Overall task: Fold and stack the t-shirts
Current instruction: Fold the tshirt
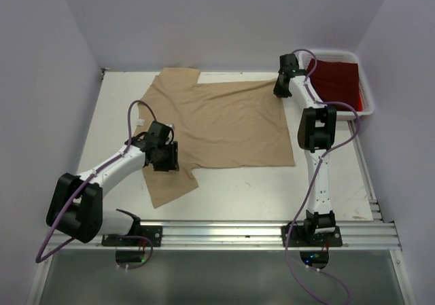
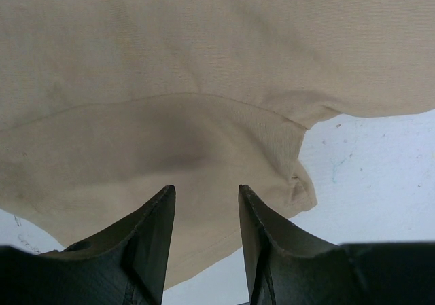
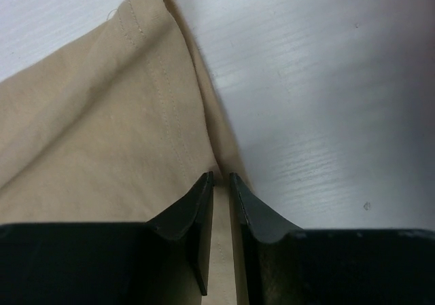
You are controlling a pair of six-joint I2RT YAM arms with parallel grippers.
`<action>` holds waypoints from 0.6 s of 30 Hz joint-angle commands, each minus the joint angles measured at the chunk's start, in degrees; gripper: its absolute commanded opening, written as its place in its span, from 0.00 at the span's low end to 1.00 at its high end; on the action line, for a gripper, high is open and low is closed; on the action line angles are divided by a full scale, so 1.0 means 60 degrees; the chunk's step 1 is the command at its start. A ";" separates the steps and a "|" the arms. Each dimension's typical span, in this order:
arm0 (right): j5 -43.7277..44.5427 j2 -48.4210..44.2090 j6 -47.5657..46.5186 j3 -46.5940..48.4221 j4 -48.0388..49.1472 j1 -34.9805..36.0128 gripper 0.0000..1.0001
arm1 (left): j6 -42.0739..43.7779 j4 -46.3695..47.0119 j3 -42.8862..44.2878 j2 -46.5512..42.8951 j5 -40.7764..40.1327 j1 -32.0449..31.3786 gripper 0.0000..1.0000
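The tan t-shirt lies spread out flat on the white table, taking up most of the middle. Its long axis runs left to right. Both sleeves are at the left end, one reaching toward the far left corner and one splayed out toward the near edge, so the neck end points left. The straight hem faces right.

The left gripper hangs low over the near-left part of the shirt, just about where the near sleeve joins the body. In its own wrist view the jaws stand apart above the cloth with nothing caught between them. A seam curves across the fabric just beyond the fingertips.

The right gripper is stretched out to the shirt's far right corner, close to the bin. In its wrist view the jaws are drawn almost together, with the stitched edge of the tan cloth running in between the tips. They are still closing on that edge of the shirt.

The dark red t-shirt lies in the white bin at the far right corner of the table, well apart from the tan one. I cannot tell which way it points.
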 commanded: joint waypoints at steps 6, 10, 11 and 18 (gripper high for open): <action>-0.0164 0.0179 -0.0091 -0.0119 0.0194 -0.0081 0.16 | -0.0161 0.0038 -0.0069 0.0000 -0.0157 -0.0087 0.46; -0.0208 0.0135 -0.0076 -0.0163 0.0209 -0.0081 0.07 | -0.0176 0.0024 -0.0069 0.0000 -0.0201 -0.0102 0.46; -0.0194 0.0121 -0.0076 -0.0163 0.0209 -0.0081 0.04 | -0.0176 0.0024 -0.0069 0.0000 -0.0215 -0.0116 0.45; -0.0135 -0.0142 -0.0120 -0.0294 0.0268 -0.0081 0.00 | -0.0191 0.0009 -0.0069 0.0000 -0.0259 -0.0146 0.45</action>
